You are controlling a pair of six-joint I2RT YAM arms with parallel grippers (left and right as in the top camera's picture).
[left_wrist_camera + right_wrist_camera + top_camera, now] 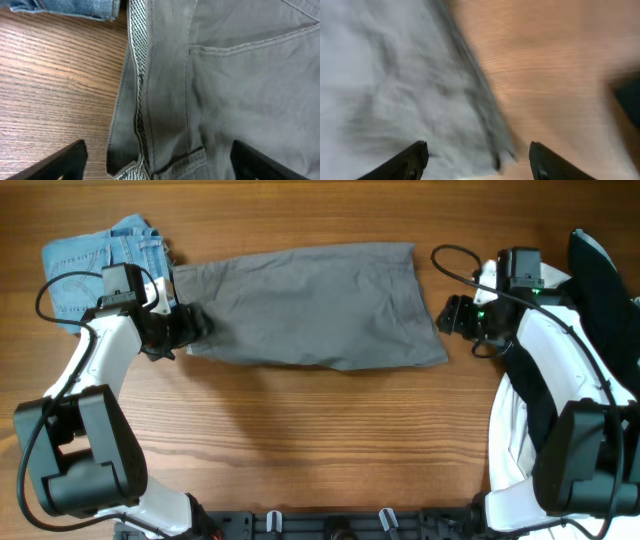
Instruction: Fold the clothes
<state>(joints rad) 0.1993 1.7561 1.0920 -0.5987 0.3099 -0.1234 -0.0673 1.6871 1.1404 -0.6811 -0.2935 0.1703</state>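
Brown wood-grain counter [320,440] across the whole overhead view, carrying every garment. Large mid-grey cotton shorts [310,305] laid flat and lengthwise at upper centre, waistband end to the left, leg hems to the right, lower edge uneven. Black garment [612,290] heaped at the far right edge, partly under the right arm, with a white garment [503,450] trailing down the right side toward the near edge; full outlines of both hidden by the arm. Light-blue denim shorts [95,265] bunched at the upper left corner, just beside the waistband end of the grey shorts; contact between the two not determinable. Left pincer [200,323] positioned over that waistband end; from the wrist camera, fingers [60,162] spread wide, one above bare counter, the other above grey cloth, nothing clamped between them. Right pincer [442,315] just beside the hem end of the grey shorts; wrist picture blurred, yet fingers [405,160] plainly wide apart, straddling the dark edge of the grey cloth, gripping nothing. Waistband [137,75] turned partly open in the left wrist view, showing a black-and-white checked lining, with a stitched pocket seam [240,47] to its right.
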